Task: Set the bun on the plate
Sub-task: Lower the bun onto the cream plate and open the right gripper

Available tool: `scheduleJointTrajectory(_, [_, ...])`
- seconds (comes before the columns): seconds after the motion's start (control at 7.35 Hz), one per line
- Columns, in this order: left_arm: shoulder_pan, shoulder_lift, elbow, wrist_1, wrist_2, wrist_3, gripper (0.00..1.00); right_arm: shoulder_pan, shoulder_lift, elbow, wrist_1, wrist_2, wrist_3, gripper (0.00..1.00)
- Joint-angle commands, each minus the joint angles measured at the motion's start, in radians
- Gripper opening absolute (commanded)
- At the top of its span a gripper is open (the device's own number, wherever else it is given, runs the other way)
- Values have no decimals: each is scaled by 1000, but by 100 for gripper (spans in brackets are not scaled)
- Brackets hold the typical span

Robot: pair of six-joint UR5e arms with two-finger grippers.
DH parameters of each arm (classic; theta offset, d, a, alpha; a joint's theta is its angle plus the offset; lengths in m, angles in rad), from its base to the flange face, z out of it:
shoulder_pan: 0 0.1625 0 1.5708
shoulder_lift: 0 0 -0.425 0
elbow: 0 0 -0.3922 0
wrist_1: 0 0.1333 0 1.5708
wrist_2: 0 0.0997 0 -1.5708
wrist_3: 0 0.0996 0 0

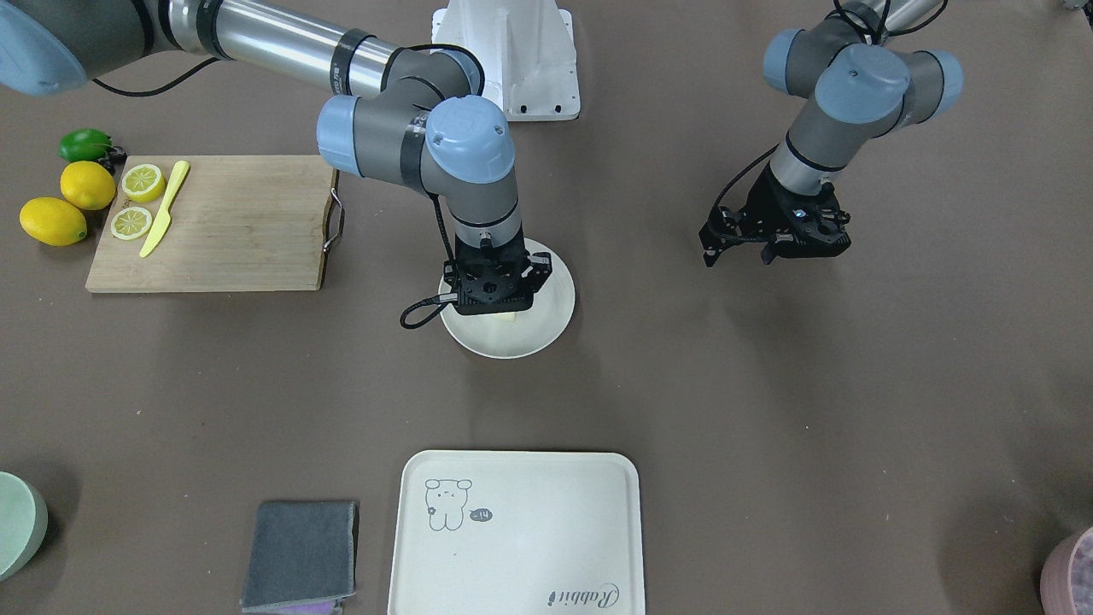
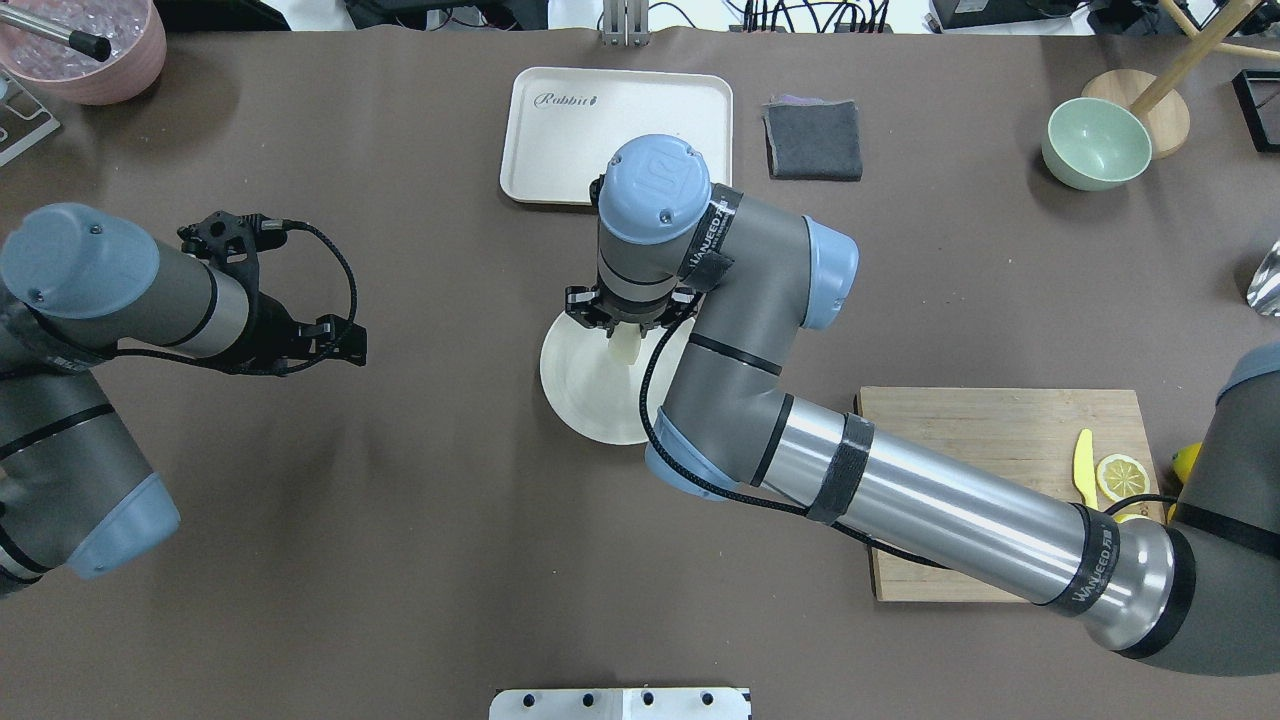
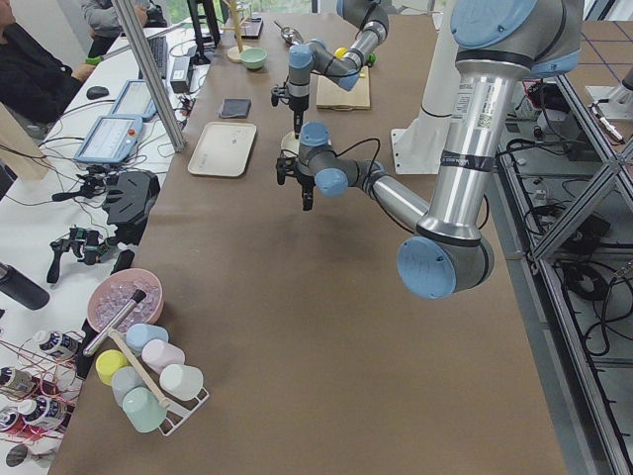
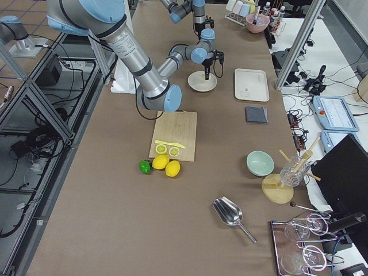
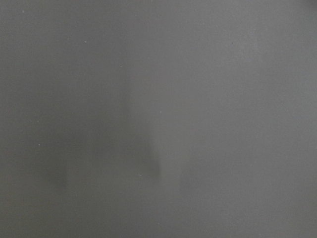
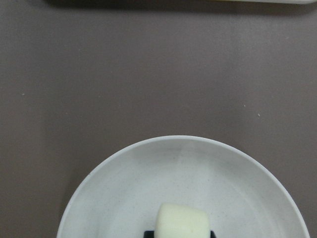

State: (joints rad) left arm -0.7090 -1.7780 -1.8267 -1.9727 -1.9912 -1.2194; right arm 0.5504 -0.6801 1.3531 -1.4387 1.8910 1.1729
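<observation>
Small pale cream rounded bun (image 6: pixel 182 220) is held clamped by right gripper (image 2: pixel 627 335) over round off-white shallow plate (image 6: pixel 99 188), inside its rim. Placing step is judged in hand; lowering, then release, is called for.

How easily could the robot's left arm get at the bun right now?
Probably not easily. The right arm's fingers are closed on the bun over the plate, covering it from above. The left arm's fingers hang well off to the side above the table.
</observation>
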Motion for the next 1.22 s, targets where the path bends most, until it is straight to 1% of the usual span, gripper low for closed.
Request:
scheduleJointTrajectory(0.0, [2, -4, 3, 0, -1, 0, 96, -12, 4, -9, 6, -21, 1, 41])
scheduleJointTrajectory(0.14, [2, -8, 4, 0, -1, 0, 96, -12, 5, -17, 6, -29, 1, 42])
scheduleJointTrajectory(0.41, [0, -6, 3, 0, -1, 0, 96, -21, 2, -28, 9, -33, -1, 57])
scheduleJointTrajectory(0.54, [0, -6, 4, 0, -1, 0, 96, -26, 4, -28, 9, -33, -1, 57])
scheduleJointTrajectory(0.68, [2, -9, 4, 0, -1, 0, 96, -27, 2, -26, 9, -32, -1, 75])
scheduleJointTrajectory(0.82, [0, -9, 3, 0, -1, 0, 96, -27, 4, -19, 11, -32, -5, 86])
scheduleJointTrajectory(0.95, [-1, -8, -3, 0, -1, 0, 96, -20, -9, 19, -2, -21, -1, 100])
scheduleJointTrajectory(1.09, [-29, -3, -12, 2, -11, 1, 96, 18, -65, 94, -17, 26, -15, 100])
